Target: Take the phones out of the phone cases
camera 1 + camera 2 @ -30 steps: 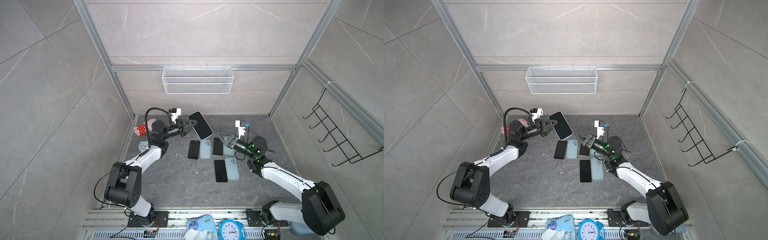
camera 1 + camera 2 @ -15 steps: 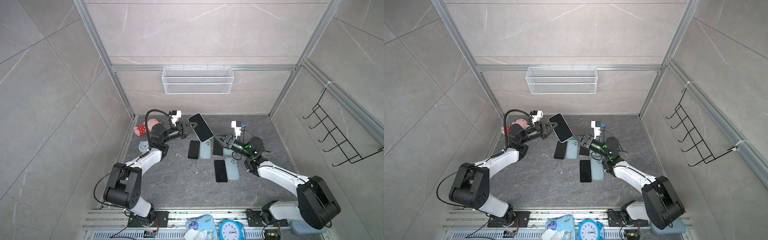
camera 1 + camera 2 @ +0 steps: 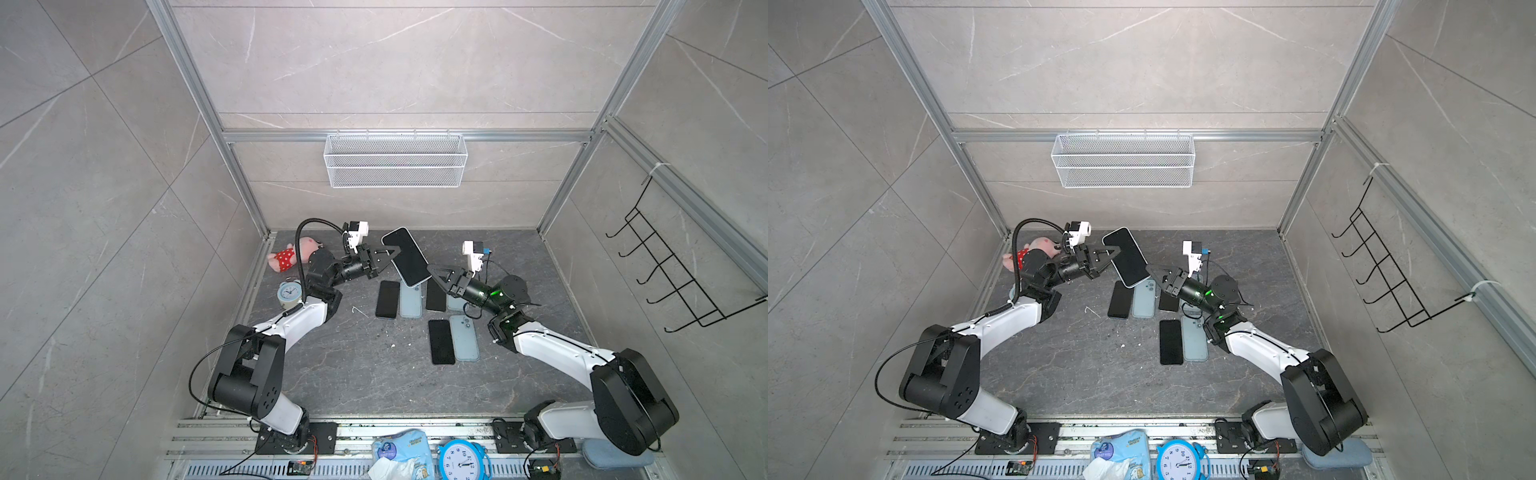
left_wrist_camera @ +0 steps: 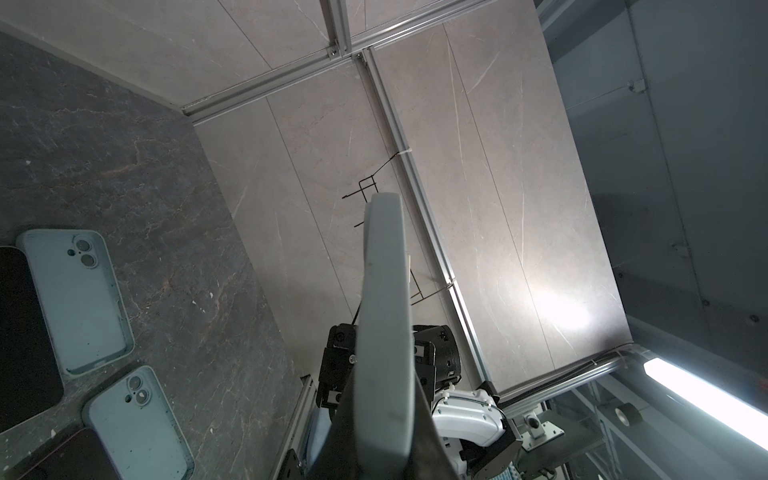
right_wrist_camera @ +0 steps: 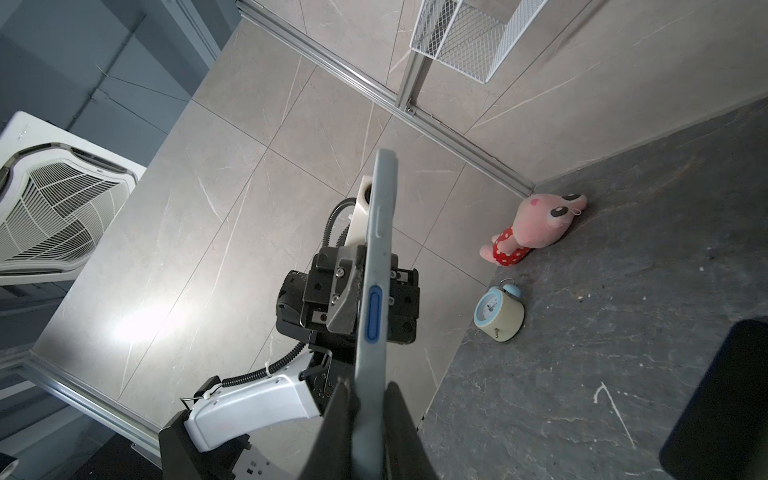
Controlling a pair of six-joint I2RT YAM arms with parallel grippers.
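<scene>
Phone [image 3: 406, 257] with a glossy black screen, seated in a pale blue-grey soft case [image 5: 374, 249] with a blue side button, hangs tilted in the air at twelve o'clock of the bare black handsets [image 3: 387, 299] and empty pale blue cases [image 3: 464, 337] lying on the dark stone floor [image 3: 353, 365]. The left gripper [image 3: 393, 251] is clenched on its nine o'clock long edge. The right gripper [image 3: 430, 268] is clamped on its five o'clock corner.

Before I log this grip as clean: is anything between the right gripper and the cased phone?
Nothing visible does. The right gripper is shut directly on the cased phone, and the left gripper clamps its opposite edge.
</scene>
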